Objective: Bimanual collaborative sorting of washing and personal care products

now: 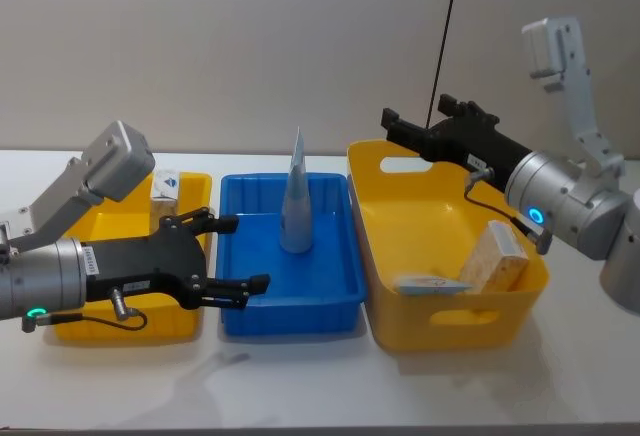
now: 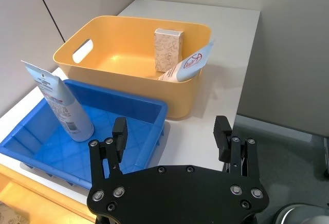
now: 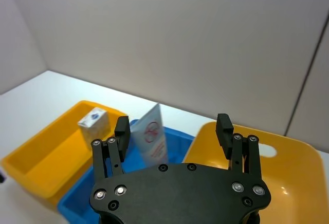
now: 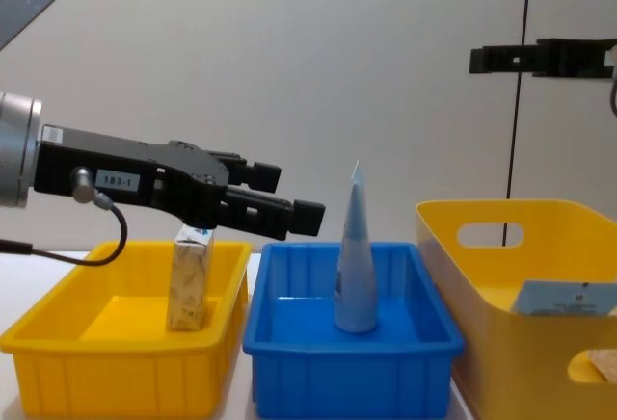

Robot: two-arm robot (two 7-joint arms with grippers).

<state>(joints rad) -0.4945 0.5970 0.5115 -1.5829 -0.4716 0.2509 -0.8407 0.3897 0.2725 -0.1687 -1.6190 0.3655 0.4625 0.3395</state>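
Observation:
A pale-blue tube (image 1: 297,203) stands upright in the blue bin (image 1: 290,311). One marble-patterned carton (image 1: 165,194) stands at the back of the left yellow bin (image 1: 110,326). Another carton (image 1: 497,259) and a lying tube (image 1: 432,284) rest in the larger right yellow bin (image 1: 455,321). My left gripper (image 1: 240,253) hovers open and empty over the blue bin's front left edge, beside the standing tube (image 2: 64,108). My right gripper (image 1: 420,114) is open and empty, raised high above the back of the right yellow bin. From the side, the left gripper (image 4: 284,194) sits above the bins.
The three bins stand side by side on a white table (image 1: 300,386), with free surface along the front edge. A grey wall is close behind, and a thin dark seam runs down it near my right gripper.

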